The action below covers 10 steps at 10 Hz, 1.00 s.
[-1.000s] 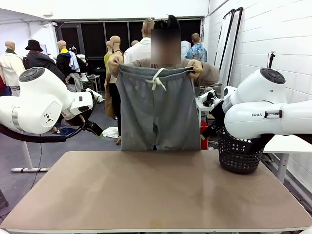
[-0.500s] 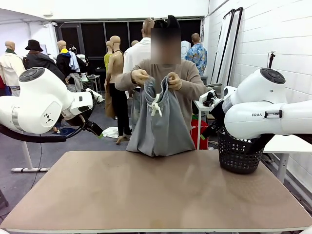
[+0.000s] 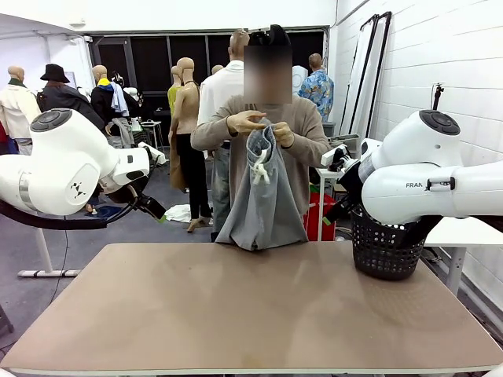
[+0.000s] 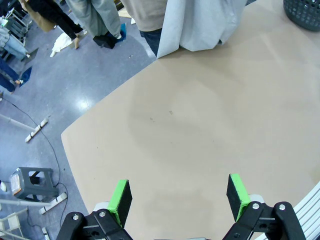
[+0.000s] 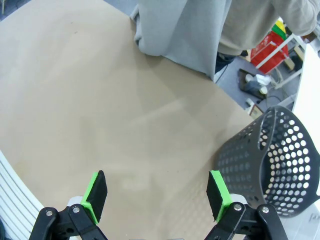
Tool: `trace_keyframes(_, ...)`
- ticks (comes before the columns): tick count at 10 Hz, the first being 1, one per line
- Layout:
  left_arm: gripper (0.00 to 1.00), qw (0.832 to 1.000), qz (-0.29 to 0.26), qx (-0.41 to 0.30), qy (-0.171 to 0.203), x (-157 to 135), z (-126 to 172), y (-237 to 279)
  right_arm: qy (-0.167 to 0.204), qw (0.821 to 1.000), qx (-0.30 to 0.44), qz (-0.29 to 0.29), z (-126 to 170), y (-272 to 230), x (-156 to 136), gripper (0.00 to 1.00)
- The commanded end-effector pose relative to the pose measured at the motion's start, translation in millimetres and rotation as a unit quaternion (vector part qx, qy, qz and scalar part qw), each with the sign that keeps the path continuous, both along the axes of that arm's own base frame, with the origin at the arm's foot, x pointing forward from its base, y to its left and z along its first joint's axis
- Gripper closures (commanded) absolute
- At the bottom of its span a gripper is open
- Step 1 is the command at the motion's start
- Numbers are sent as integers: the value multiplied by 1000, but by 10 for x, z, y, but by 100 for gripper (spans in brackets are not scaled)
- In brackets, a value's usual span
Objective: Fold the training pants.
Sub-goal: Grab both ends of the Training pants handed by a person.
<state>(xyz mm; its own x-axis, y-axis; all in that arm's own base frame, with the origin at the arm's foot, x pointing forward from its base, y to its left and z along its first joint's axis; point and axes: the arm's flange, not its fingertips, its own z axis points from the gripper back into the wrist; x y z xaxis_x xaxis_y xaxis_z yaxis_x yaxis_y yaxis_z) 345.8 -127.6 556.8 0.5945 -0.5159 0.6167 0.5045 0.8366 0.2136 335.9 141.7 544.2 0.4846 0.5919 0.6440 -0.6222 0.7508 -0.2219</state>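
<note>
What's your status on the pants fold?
Left hand open, right hand open, both empty over table. Training pants bunched in person's hands, far edge. Black basket at right edge.

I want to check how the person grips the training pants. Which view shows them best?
The front view: the training pants hang full length from the person's hands, bunched at the top, with the drawstring visible. The left wrist view and the right wrist view each catch their lower part.
</note>
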Motion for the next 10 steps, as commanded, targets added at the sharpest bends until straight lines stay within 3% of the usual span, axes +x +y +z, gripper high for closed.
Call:
trace_keyframes(1, 0, 1000, 0, 0, 0, 3, -3, 0, 0, 1000, 0, 0, -1, -2, 2, 0)
trace_keyframes(10, 0, 1000, 0, 0, 0, 3, -3, 0, 0, 1000, 0, 0, -1, -2, 2, 0)
